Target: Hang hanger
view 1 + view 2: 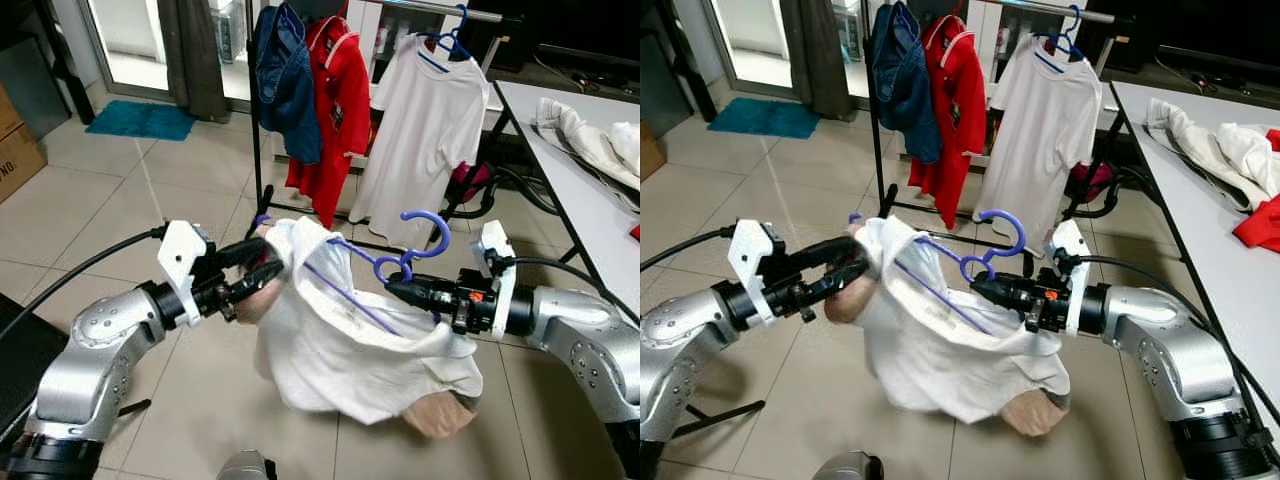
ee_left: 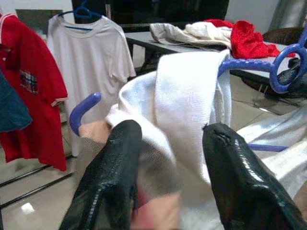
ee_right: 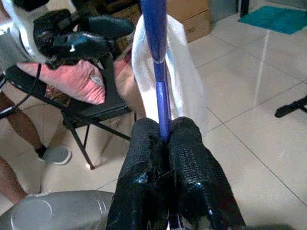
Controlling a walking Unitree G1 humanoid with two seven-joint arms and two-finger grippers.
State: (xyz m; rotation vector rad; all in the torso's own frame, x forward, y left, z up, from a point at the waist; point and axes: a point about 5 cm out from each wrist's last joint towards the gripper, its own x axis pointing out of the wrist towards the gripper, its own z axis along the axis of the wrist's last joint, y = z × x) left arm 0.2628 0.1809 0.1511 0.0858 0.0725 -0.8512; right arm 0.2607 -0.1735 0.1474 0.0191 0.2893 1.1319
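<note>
The blue hanger (image 1: pixel 405 255) is held in the air above the tiled floor (image 1: pixel 120 200), between the two arms, with a white shirt (image 1: pixel 340 340) draped over it and sagging below. The right gripper (image 1: pixel 392 288) has its two black fingers pressed together on the hanger just under the hook. The left gripper (image 1: pixel 262 268) has its fingers parted around a bunched fold of the shirt at the hanger's other end; the cloth sits between them. Behind stands a clothes rack (image 1: pixel 262 170) carrying a blue garment (image 1: pixel 285 80), a red shirt (image 1: pixel 335 110) and a white T-shirt (image 1: pixel 425 130). A white table (image 1: pixel 590 200) with piled clothes (image 1: pixel 590 135) is on the right.
</note>
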